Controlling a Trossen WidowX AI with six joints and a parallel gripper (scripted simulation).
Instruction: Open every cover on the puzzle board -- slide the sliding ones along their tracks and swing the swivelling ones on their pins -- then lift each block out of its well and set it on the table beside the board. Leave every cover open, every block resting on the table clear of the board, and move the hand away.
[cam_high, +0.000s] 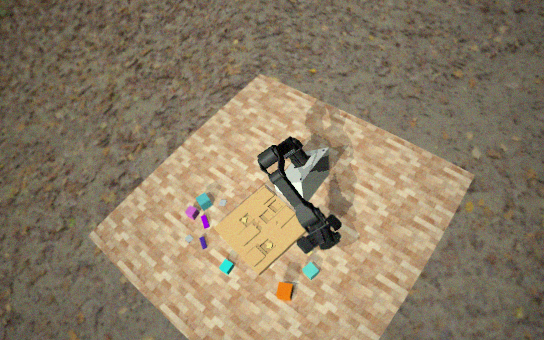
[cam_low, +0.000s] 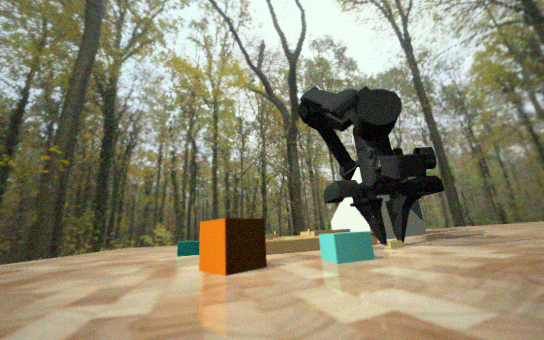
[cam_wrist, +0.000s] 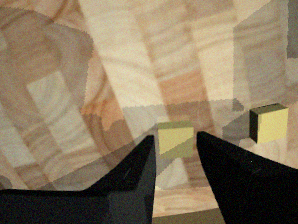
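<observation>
My gripper (cam_high: 319, 241) (cam_low: 393, 242) (cam_wrist: 175, 140) points down beside the puzzle board, its fingers slightly apart. A small pale yellow block (cam_low: 395, 244) (cam_wrist: 175, 141) lies on the table between the fingertips, with a narrow gap on each side in the wrist view. Another yellow block (cam_high: 309, 253) (cam_wrist: 273, 125) lies to its right in the wrist view. The wooden board (cam_high: 232, 227) (cam_low: 290, 245) (cam_wrist: 187, 218) has tracks and recesses; small light raised pieces (cam_high: 245, 219) (cam_high: 269, 244) stand on it. The arm hides part of the board, and the individual covers are too small to tell.
An orange block (cam_high: 284, 291) (cam_low: 232, 246) and a light turquoise block (cam_high: 310, 270) (cam_low: 347, 247) stand near the gripper. A cyan block (cam_high: 226, 266) (cam_low: 188, 248), a teal block (cam_high: 204, 201), a magenta block (cam_high: 192, 212) and several smaller pieces lie on the table beside the board.
</observation>
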